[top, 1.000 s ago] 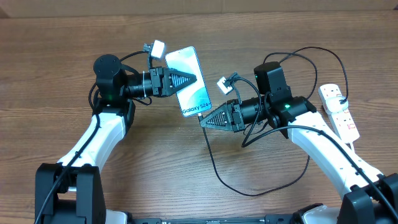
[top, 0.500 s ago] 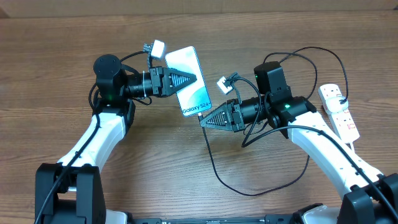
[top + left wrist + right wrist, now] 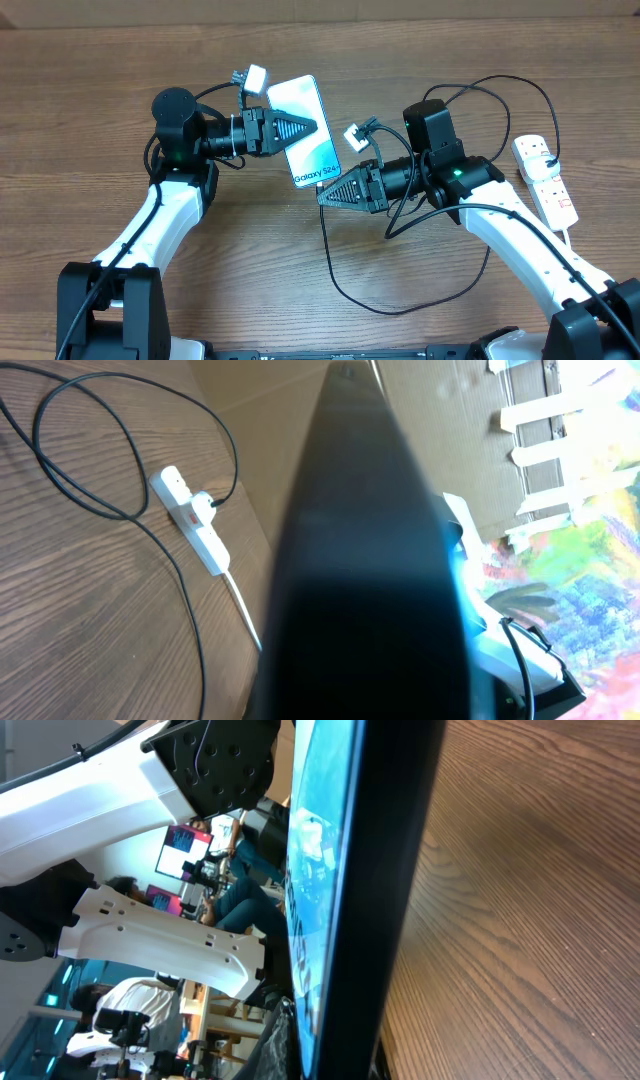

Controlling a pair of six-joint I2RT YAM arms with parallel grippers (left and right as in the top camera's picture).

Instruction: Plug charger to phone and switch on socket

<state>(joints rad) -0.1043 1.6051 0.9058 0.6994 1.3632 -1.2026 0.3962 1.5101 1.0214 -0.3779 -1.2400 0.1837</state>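
Showing dark "Galaxy S24+" lettering near its lower end, the phone (image 3: 316, 155) is held tilted, cyan screen up, clamped across its middle by the left gripper (image 3: 311, 126), which reaches in level from the left. The right gripper (image 3: 324, 198) points at that lower end, pinched closed on the charger (image 3: 326, 245), whose cable loops away toward the socket (image 3: 545, 178) at the far right.

white arm links (image 3: 160, 215), black motor joints (image 3: 173, 110), black wedge-shaped pincers (image 3: 306, 127) (image 3: 324, 198), one green light (image 3: 459, 172)
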